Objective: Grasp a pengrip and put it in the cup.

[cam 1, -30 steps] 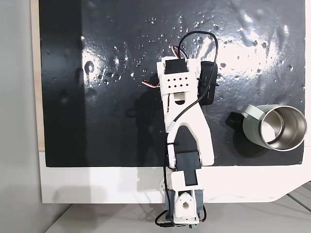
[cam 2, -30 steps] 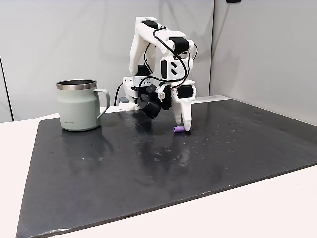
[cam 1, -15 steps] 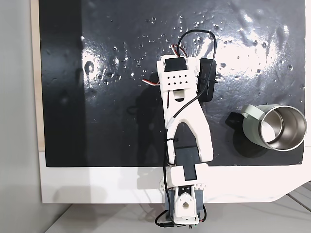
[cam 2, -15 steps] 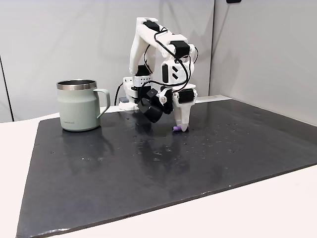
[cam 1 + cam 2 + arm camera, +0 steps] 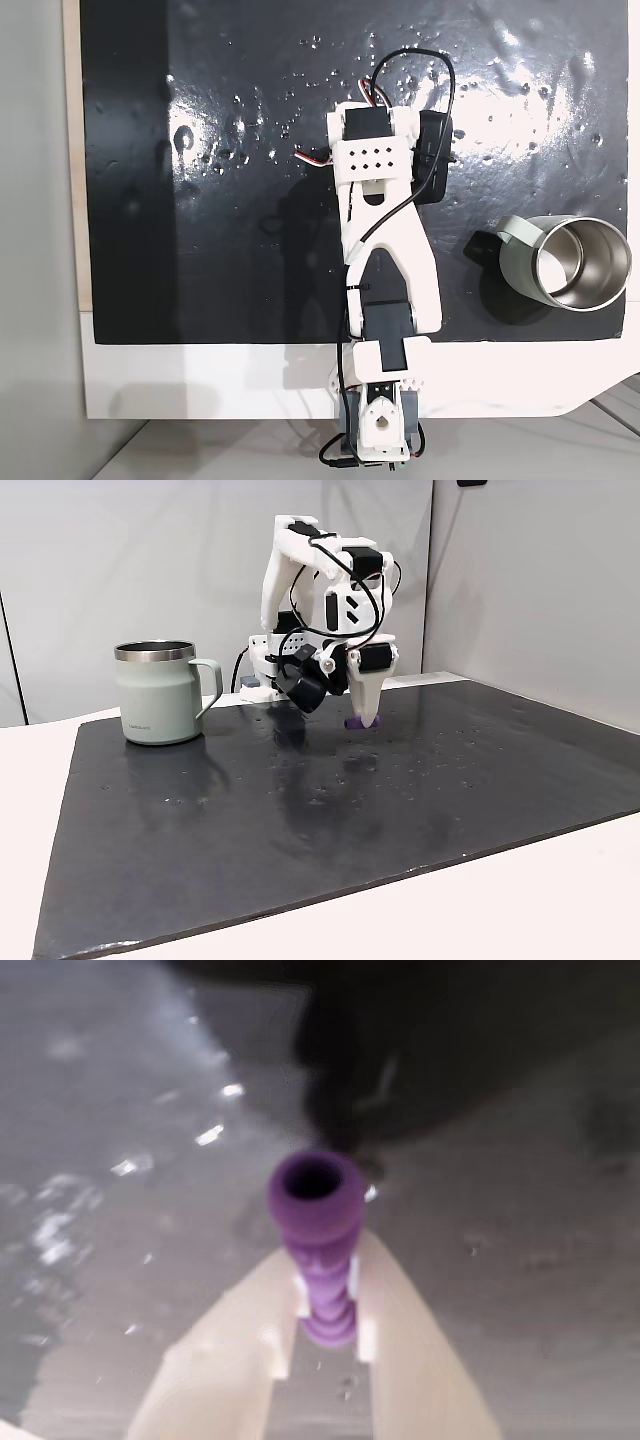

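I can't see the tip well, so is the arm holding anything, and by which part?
Yes: the purple pen grip, pinched near its lower end between the jaws, hollow end sticking out.

From my seat, the gripper (image 5: pixel 362 720) hangs just above the mat (image 5: pixel 420 790) with the pengrip (image 5: pixel 357 721) pinched in its tips. Between it and the cup (image 5: pixel 158 692), to the left in this fixed view, I see bare mat. The cup's handle (image 5: pixel 209 683) faces the arm; its mouth lies open upward.
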